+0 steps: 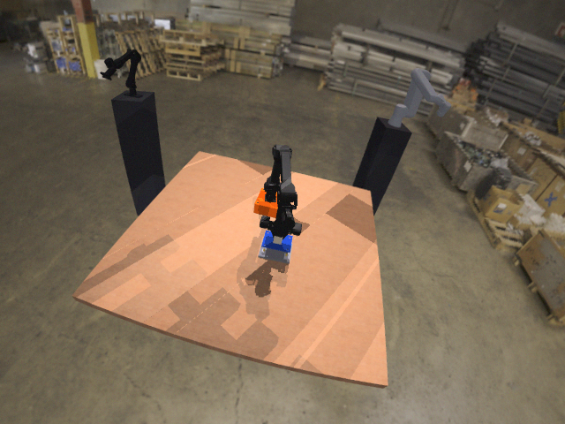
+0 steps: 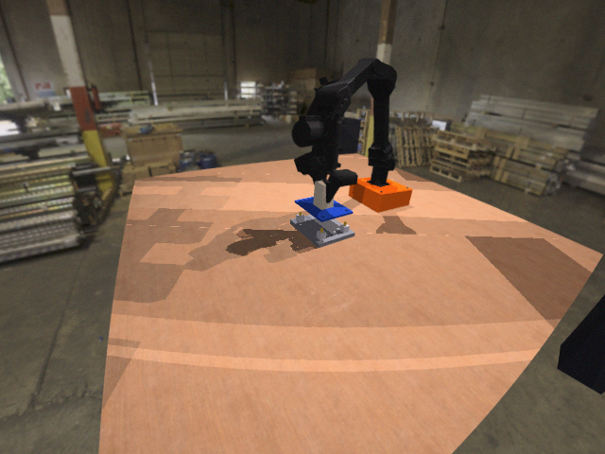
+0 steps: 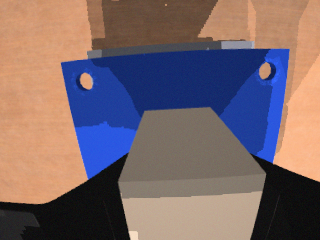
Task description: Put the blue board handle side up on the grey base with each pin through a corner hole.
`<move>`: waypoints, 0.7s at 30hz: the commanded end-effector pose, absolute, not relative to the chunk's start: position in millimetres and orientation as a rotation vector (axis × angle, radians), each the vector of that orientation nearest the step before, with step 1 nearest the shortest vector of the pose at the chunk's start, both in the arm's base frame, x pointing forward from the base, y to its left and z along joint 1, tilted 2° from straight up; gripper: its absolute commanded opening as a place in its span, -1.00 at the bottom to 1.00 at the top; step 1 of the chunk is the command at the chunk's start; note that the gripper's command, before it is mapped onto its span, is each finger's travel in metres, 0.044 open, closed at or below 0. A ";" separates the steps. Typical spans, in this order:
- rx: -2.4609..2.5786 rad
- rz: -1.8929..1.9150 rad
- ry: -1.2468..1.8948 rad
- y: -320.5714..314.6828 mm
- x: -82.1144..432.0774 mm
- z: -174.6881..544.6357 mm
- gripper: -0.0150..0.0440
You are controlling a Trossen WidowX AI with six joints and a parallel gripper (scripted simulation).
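- On the table (image 1: 328, 283) (image 2: 293, 293) (image 3: 30, 125), near the middle in exterior view: grey base (image 1: 274, 256) (image 2: 337, 238) (image 3: 237, 45), three gold pins visible, tips outside the holes.
- Directly above, apart from base: blue board (image 1: 287, 243) (image 2: 337, 213) (image 3: 175, 80), handle side up.
- Gripper (image 1: 277, 238) (image 2: 323, 194) (image 3: 180, 152): jaws partly spread, pinching the pale handle (image 1: 277, 240) (image 2: 319, 196) (image 3: 192, 145) from both sides; board held aloft.
- Farther right: orange block (image 1: 265, 209) (image 2: 386, 200) under the arm's foot, well apart from base.

Wooden pallets (image 1: 193, 55) (image 2: 458, 153) stand on concrete floor (image 1: 219, 118) (image 2: 53, 303)
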State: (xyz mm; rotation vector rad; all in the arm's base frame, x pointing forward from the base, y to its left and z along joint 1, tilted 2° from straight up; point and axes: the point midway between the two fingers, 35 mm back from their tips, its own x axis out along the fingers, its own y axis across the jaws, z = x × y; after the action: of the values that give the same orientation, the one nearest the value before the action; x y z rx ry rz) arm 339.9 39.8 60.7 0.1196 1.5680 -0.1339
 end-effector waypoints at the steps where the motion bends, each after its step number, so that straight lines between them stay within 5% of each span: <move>1: 0.125 -0.140 1.570 42.2 338.6 54.3 -0.49; 21: 0.122 -0.137 1.569 40.6 339.3 42.6 -0.49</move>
State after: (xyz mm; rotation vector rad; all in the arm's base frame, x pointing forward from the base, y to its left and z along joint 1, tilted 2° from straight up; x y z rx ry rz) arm 339.0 40.3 41.6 0.1230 1.5699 -0.1383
